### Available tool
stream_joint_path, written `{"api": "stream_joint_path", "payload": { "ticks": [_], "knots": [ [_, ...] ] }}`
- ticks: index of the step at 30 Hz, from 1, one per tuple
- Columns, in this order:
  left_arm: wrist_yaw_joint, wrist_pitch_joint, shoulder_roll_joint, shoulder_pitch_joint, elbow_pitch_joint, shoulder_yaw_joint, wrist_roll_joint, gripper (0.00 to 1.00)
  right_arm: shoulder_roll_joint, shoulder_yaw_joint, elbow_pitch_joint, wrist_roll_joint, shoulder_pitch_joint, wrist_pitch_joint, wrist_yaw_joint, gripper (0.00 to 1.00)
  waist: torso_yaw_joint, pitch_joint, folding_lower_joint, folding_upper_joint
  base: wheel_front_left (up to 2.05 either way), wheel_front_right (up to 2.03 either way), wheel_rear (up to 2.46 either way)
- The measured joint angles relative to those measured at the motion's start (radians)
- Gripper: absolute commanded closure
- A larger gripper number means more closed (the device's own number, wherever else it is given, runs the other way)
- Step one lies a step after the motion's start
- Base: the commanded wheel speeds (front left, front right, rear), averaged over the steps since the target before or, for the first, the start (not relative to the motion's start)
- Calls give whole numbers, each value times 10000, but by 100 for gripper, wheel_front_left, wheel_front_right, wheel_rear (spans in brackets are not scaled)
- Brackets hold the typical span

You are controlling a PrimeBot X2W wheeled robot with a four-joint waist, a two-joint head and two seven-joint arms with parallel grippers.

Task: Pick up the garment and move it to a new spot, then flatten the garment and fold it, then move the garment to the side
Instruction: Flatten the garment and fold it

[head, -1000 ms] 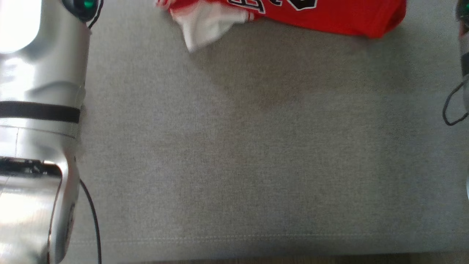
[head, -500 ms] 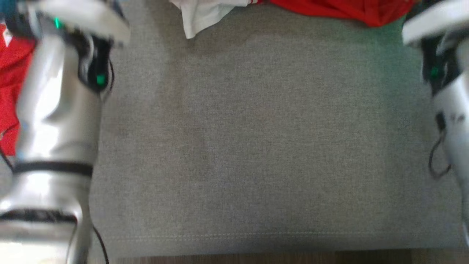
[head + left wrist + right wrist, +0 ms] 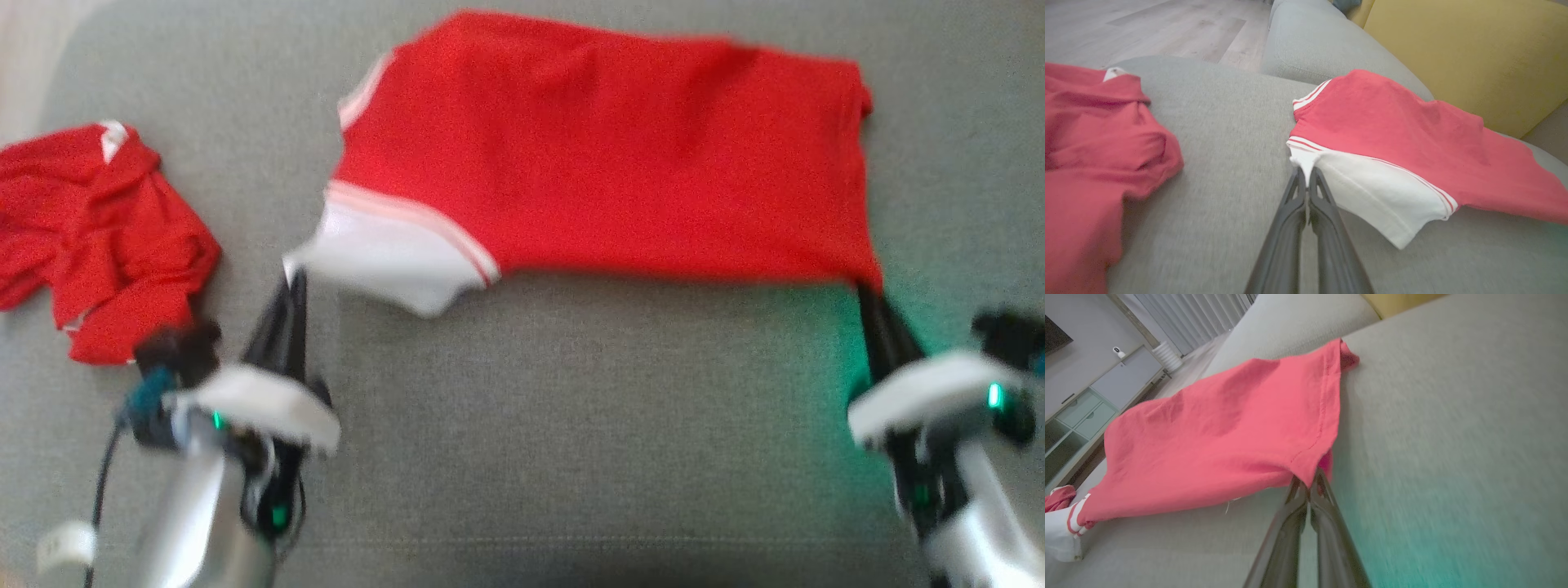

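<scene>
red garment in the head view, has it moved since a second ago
Yes: the red garment is now closer to the cushion's front seam, toward the robot.

The garment [image 3: 604,171] is a red shirt with a white sleeve [image 3: 392,257] edged in red-and-white trim, spread plain side up across the far half of the grey cushion [image 3: 571,425]. Its near edge is taut left to right and raised, the sleeve's tip pinched in the left gripper [image 3: 292,279] and the near right corner in the right gripper [image 3: 868,292].

Head overhead, wrists low beside garment [image 3: 604,155]
</scene>
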Motion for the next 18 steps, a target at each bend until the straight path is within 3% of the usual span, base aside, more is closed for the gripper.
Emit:
{"api": "stream_joint_path", "payload": {
  "ticks": [6,13,18],
  "knots": [
    [410,1076,221,2163,-1975,-90,-134,100,706,-1289,-1756,-813,2270,1664,0,100,-9,-690,0,0,0,0,0],
    [1273,2838,616,4753,-4920,-96,-290,100,1873,-2801,-4512,-1956,4750,4349,0,100,-102,-1432,-1,0,0,0,0],
    [1626,4031,1068,5969,-6312,-96,-313,100,2194,-3394,-5680,-2270,5689,5770,0,100,-160,-1720,-1,0,0,0,0]
  ]
}}
